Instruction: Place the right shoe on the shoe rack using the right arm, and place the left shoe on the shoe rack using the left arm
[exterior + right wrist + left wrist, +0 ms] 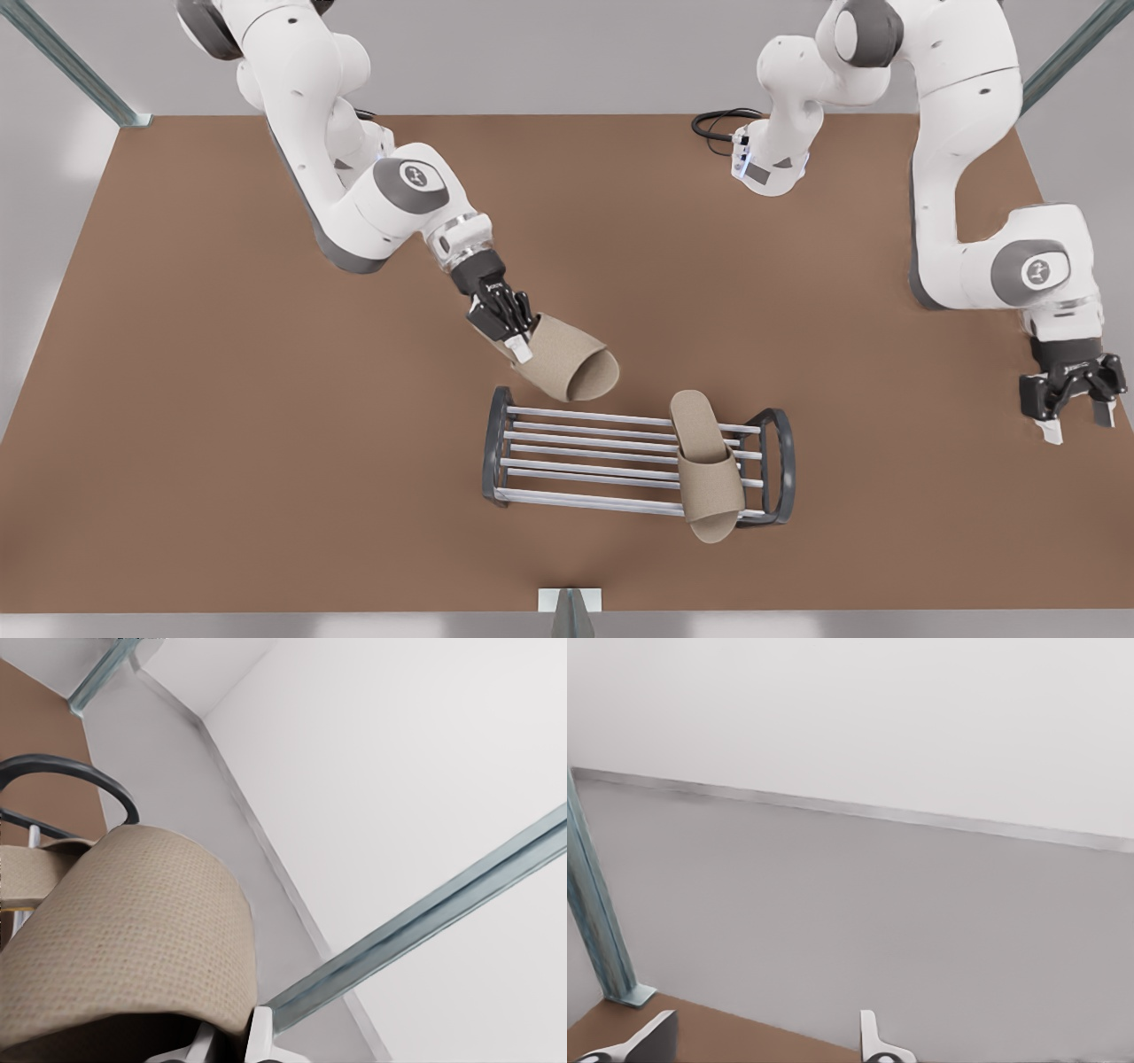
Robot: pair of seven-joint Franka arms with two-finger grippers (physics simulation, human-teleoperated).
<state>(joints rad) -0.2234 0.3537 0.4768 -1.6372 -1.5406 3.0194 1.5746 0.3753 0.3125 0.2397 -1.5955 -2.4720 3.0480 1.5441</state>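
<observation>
While the right pincer (516, 335) grips the right shoe (567, 359) in the air just behind the shoe rack (567, 456), the left shoe (704, 465) lies across the rack's rods. Left pincer (1074, 418) hangs open near the bench (221, 399) edge.

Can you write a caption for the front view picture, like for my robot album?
Right gripper carries a beige slipper toward the shoe rack, where its twin already lies.
</observation>
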